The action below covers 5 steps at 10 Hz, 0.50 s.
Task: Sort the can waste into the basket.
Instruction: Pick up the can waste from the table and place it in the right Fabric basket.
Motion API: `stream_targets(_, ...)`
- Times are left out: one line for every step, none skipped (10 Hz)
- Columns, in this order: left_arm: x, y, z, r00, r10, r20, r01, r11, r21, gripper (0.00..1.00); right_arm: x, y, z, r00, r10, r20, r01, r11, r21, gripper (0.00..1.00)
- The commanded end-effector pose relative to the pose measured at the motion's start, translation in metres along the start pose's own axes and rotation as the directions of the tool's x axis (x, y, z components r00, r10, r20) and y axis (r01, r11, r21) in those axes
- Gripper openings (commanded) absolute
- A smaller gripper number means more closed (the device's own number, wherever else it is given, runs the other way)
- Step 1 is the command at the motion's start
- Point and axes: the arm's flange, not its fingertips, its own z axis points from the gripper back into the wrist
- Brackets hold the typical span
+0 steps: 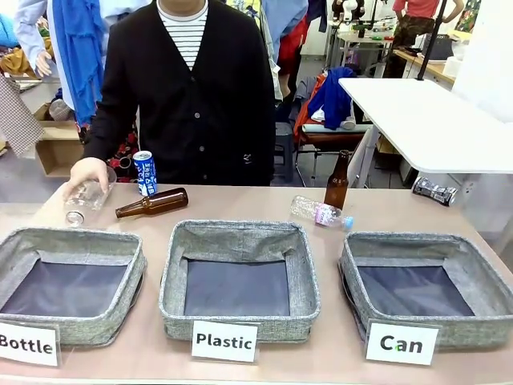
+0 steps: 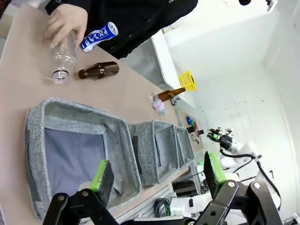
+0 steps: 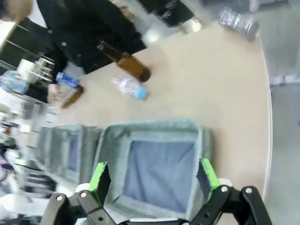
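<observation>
Silver can (image 3: 239,22) lies on its side, ahead-right of my open right pincer (image 3: 154,180); blue can (image 2: 98,36) upright, far beyond open left pincer (image 2: 159,176).

A brown bottle (image 1: 152,202) lies on the worktop (image 1: 240,207); an upright bottle (image 1: 337,183) stands beside a lying clear bottle (image 1: 321,213). Bottle bin (image 1: 80,238) and Plastic bin (image 1: 240,231) sit nearer.
</observation>
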Motion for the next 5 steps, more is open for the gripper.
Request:
stream_targets(0.001, 0.001, -0.001, 1.0, -0.023, 0.013, 0.023, 1.0, -0.021, 1.0, 0.04, 0.059, -0.049, 0.974, 0.203, -0.101, -0.223, 0.938, -0.265, 1.0)
stream_targets(0.001, 0.001, -0.001, 1.0, -0.023, 0.013, 0.023, 1.0, -0.021, 1.0, 0.051, 0.082, -0.078, 0.938, 0.296, -0.179, -0.343, 0.866, -0.364, 1.0)
stream_targets(0.001, 0.001, -0.001, 1.0, -0.023, 0.013, 0.023, 1.0, -0.021, 1.0, 0.062, 0.097, -0.106, 0.914, 0.341, -0.22, -0.405, 0.778, -0.48, 1.0)
stream_targets(0.001, 0.001, -0.001, 1.0, -0.023, 0.013, 0.023, 1.0, -0.021, 1.0, 0.07, 0.103, -0.131, 0.882, 0.37, -0.293, -0.472, 0.676, -0.567, 1.0)
stream_targets(0.001, 0.001, -0.001, 1.0, -0.023, 0.013, 0.023, 1.0, -0.021, 1.0, 0.079, 0.099, -0.15, 0.867, 0.381, -0.32, -0.493, 0.573, -0.655, 1.0)
